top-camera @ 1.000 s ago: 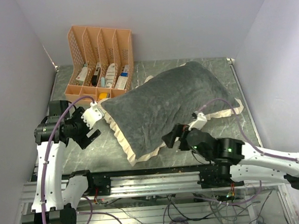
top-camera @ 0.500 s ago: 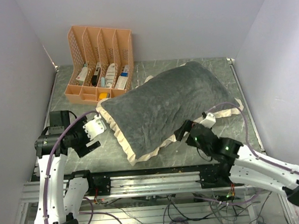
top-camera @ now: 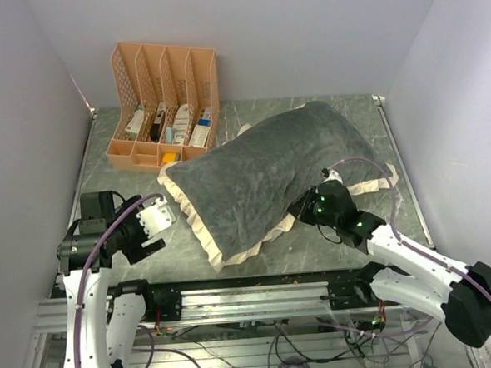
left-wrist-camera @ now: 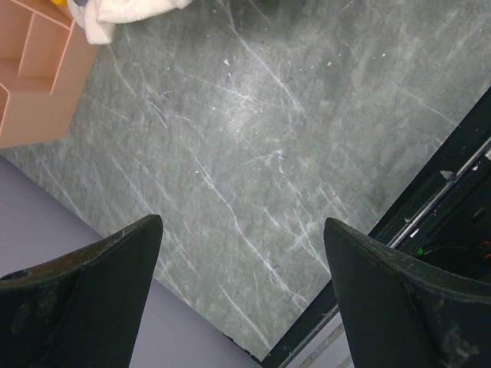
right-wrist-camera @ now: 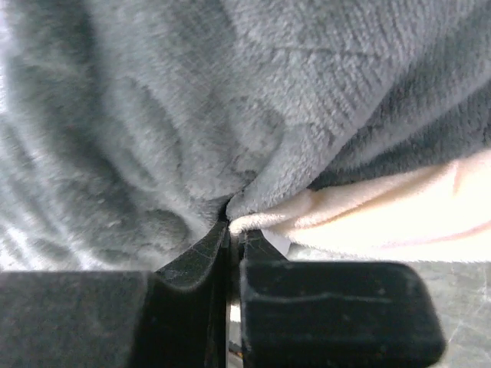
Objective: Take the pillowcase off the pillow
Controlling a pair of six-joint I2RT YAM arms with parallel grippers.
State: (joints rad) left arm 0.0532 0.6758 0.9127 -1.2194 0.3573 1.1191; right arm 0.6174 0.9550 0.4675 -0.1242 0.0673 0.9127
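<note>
The dark grey plush pillowcase with the cream ruffled frill [top-camera: 270, 170] is lying diagonally across the grey marbled surface [top-camera: 258, 250], pinched at its near edge.
The right fingers [right-wrist-camera: 330, 307] are clamping the seam where plush meets frill, probably to get a hold for pulling the cover off the pillow, which is hidden inside. The left fingers [left-wrist-camera: 383, 291] are hanging wide apart, gripping nothing, over bare surface near the case's left corner.

A peach plastic file organiser [top-camera: 163, 89] with four slotted bays stands at the far left corner of a grey marble-patterned desk [top-camera: 258, 248], holding small boxes and tubes. A yellow item [top-camera: 170, 157] sits in its front tray. A black rail [top-camera: 252, 289] lines the near edge.
</note>
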